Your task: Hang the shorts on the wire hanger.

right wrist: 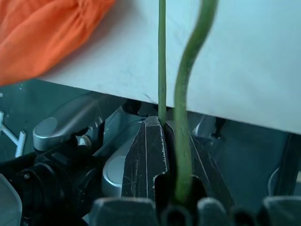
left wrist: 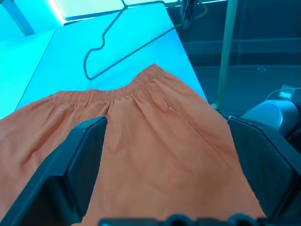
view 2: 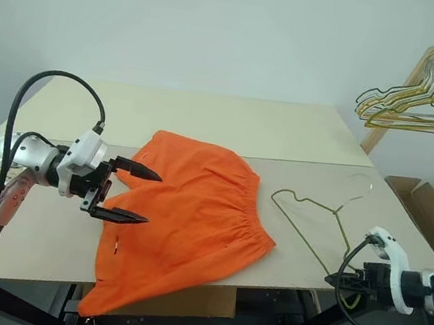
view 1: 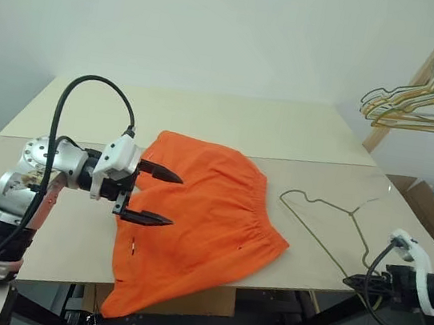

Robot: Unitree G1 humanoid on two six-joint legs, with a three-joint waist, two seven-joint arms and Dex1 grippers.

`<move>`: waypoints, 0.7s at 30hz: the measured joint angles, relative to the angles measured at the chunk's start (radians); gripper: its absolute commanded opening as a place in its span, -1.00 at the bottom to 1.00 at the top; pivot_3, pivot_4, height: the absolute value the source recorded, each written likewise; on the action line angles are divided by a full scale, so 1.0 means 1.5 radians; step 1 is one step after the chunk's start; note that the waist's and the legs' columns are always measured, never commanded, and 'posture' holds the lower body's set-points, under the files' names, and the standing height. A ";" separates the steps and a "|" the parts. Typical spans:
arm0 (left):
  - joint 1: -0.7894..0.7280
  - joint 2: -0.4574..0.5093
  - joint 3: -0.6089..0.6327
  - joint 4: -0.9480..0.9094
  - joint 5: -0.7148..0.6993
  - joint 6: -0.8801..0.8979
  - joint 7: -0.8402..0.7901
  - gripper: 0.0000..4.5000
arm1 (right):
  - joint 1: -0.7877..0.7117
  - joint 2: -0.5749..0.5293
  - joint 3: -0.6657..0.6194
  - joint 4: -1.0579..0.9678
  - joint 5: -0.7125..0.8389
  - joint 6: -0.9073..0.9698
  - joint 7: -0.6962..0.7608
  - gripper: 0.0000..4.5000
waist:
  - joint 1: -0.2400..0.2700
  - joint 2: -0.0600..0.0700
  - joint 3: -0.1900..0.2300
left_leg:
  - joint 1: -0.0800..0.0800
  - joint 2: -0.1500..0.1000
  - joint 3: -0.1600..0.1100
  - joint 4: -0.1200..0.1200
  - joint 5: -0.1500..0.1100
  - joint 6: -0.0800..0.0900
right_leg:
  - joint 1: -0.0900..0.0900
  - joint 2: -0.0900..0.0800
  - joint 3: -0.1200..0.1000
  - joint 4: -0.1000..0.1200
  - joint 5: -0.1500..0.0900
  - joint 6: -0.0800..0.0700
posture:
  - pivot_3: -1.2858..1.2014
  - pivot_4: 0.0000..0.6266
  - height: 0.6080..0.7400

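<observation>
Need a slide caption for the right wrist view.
Right tool shut on the wire hanger at the table edge, orange shorts beside.

shorts (view 1: 201, 217) on table (view 1: 231, 120) | wire hanger (view 1: 330, 219) right (just beside)

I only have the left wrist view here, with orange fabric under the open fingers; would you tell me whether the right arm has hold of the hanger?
Observer: Yes. The right gripper is shut on the wire hanger, pinching the wire just past the table's near edge.
Operator: Thank you. Is the hanger lifted, or lying on the table?
Observer: Most of it lies flat on the table, hook away from the shorts; only the gripped corner overhangs the edge.
Operator: And do the shorts lie fully on the table?
Observer: No. One leg droops over the near edge, below the left gripper, which is open above the fabric.
</observation>
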 measured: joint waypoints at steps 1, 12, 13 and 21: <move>0.000 0.000 0.000 0.000 0.000 0.000 0.001 0.98 | -0.005 0.000 0.009 0.007 0.006 0.000 0.000 -1.00 | -0.002 0.000 0.000 | 0.000 0.000 0.000 0.000 0.000 0.000 | 0.000 0.000 0.000 0.000 0.000 0.000 | 0.03 -1.00 1.00; 0.007 0.010 0.002 -0.028 -0.003 0.025 0.017 0.98 | -0.046 -0.003 0.067 0.044 0.061 -0.010 0.044 -1.00 | 0.002 0.000 0.000 | 0.000 0.000 -0.001 0.000 0.000 0.000 | 0.000 0.000 0.000 0.000 0.000 0.000 | 0.06 -1.00 1.00; 0.009 0.011 0.002 -0.030 -0.007 0.028 0.017 0.98 | -0.047 -0.006 0.075 0.045 0.065 -0.013 0.049 -1.00 | 0.002 0.000 0.000 | 0.000 0.000 -0.001 0.000 0.000 0.000 | 0.000 0.000 0.000 0.000 0.000 0.000 | 0.06 -1.00 1.00; 0.019 0.015 0.003 -0.045 -0.014 0.034 0.029 0.98 | -0.079 -0.032 0.142 0.062 0.067 -0.034 0.086 -1.00 | 0.003 0.000 0.000 | 0.000 0.000 -0.001 0.000 0.000 0.000 | 0.000 0.000 0.000 0.000 0.000 0.000 | 0.07 -1.00 1.00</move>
